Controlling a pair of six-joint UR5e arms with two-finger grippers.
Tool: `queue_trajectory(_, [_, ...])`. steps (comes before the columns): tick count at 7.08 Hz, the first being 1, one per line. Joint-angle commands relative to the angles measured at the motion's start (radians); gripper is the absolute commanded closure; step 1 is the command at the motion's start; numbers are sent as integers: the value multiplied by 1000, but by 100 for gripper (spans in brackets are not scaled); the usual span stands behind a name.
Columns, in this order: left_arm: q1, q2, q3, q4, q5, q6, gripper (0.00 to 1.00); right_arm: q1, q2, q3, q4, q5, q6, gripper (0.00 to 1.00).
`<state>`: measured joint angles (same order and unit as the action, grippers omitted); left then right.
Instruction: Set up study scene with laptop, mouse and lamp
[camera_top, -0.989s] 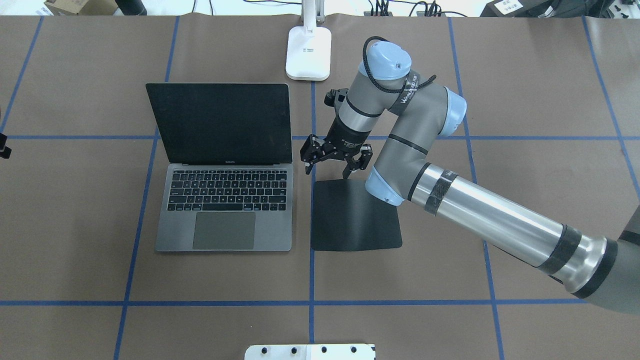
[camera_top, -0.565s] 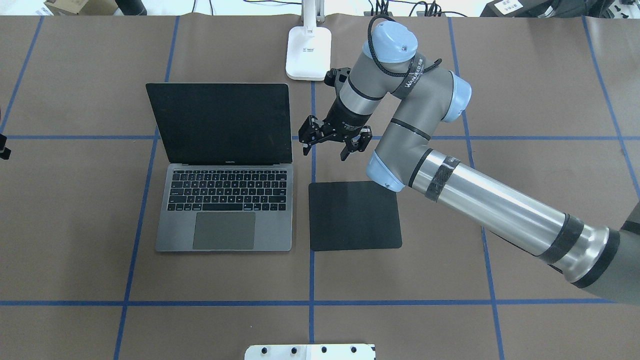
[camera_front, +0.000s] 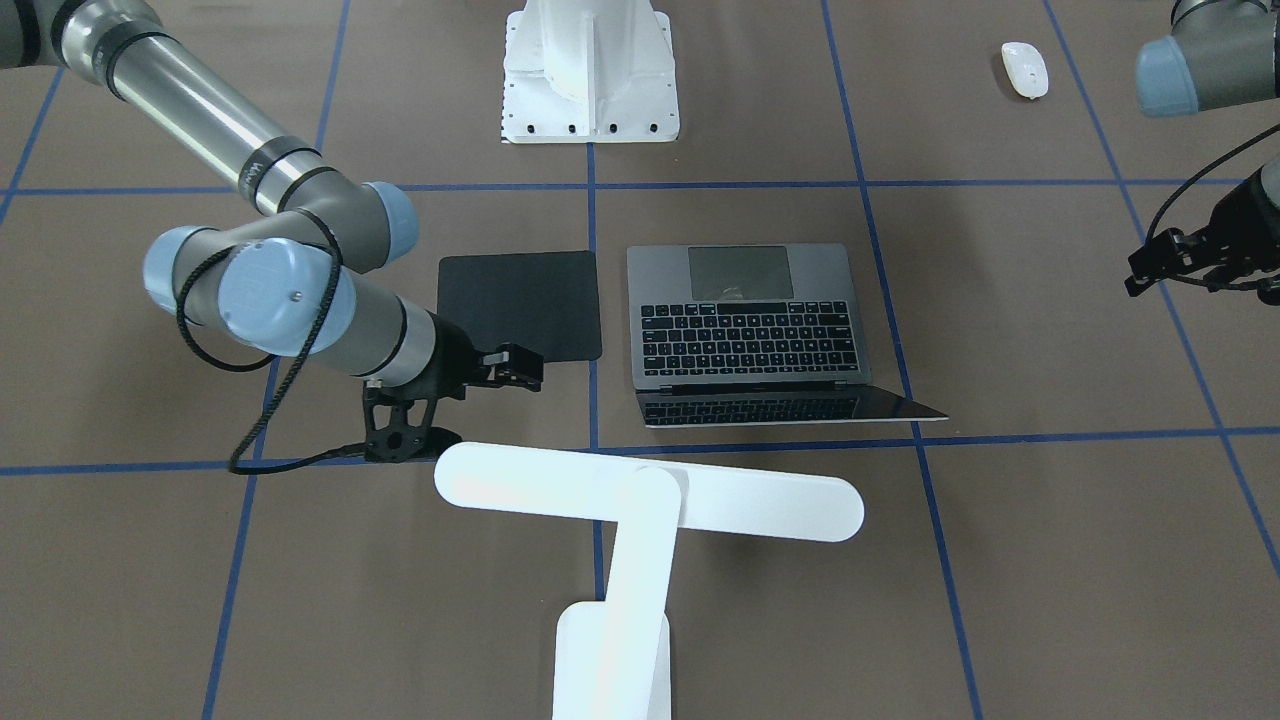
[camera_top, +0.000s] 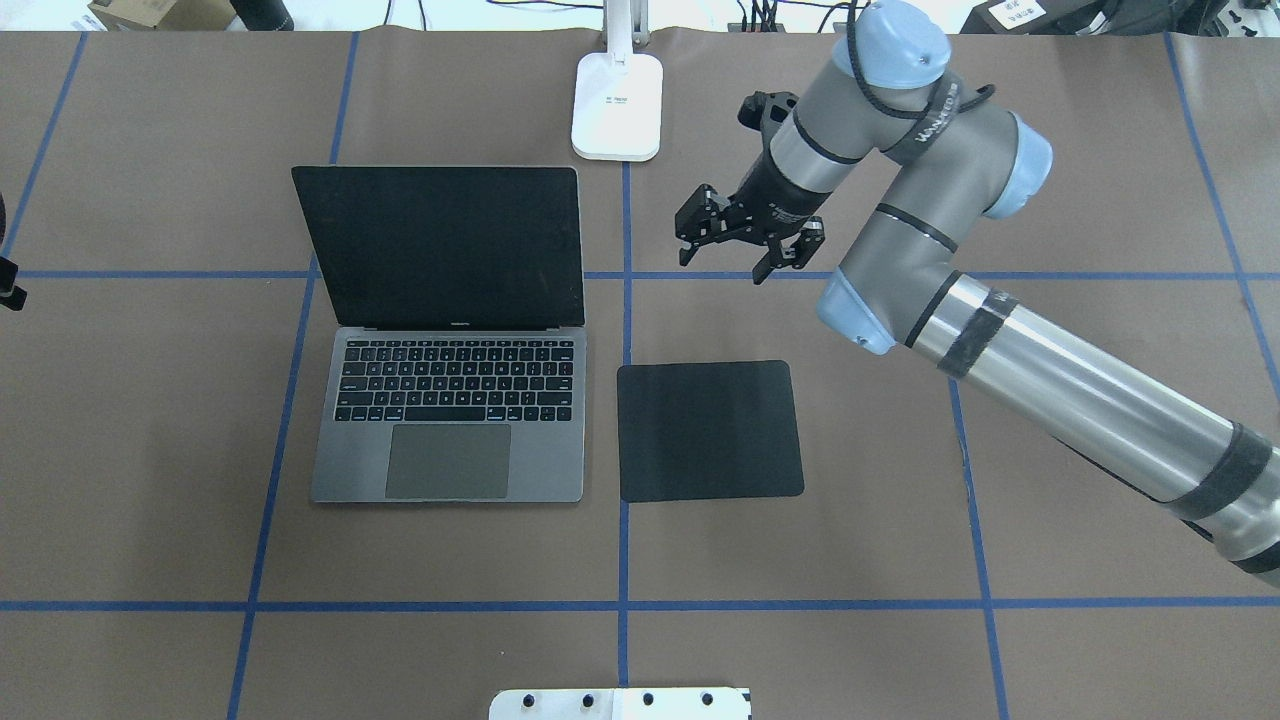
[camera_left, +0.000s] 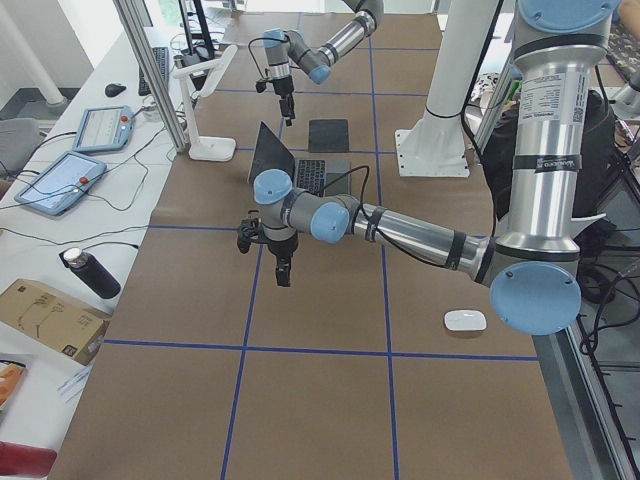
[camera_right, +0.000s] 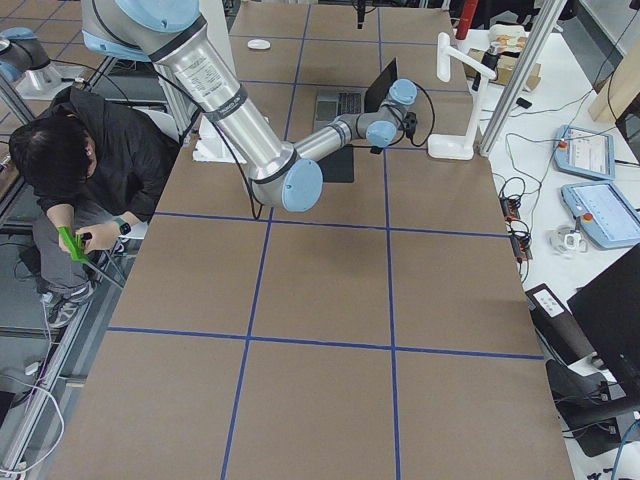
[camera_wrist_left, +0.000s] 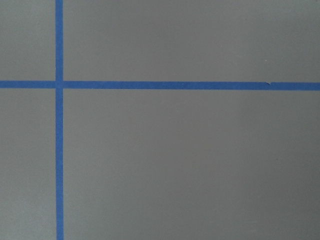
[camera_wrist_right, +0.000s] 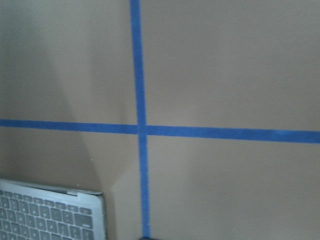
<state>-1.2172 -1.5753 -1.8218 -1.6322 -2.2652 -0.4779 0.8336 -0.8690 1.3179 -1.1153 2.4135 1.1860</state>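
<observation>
Overhead view, clock directions read on that view: the slim grey metal laptop (camera_top: 447, 420) lies open on the brown table (camera_top: 150, 450), its dark screen tilted back towards 12 o'clock. A flat black square pad (camera_top: 710, 430) lies just beside it at 3 o'clock. The rectangular base of the white T-shaped desk lamp (camera_top: 617, 105) stands at 1 o'clock from the laptop, near the far table edge. The right claw (camera_top: 727, 258) hangs at 12 o'clock from the pad, raised off the table, its fingers spread and holding nothing. In the front-facing view the small white oval mouse (camera_front: 1025, 70) rests on the table at 1 o'clock from the laptop, well apart from it. The left claw (camera_left: 283, 278) hangs over bare table, its fingers spread open.
</observation>
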Motion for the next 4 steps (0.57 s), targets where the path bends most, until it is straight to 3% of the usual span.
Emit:
queue_trajectory(1, [-2,56,-33,-1,-1,-8,0,74,-61,84,-114,15,-9,1])
queue_trajectory(2, [-1,123,-40,-68,1,-10,0,109,-68,98,-176,15,-17,1])
queue_trajectory(3, [7,223,-39,-219,0,-28,0,134,-88,104,-182,13,-22,1])
queue_trajectory(4, [8,291,-39,-336,-4,-142,0,166,-131,134,-187,13,-73,1])
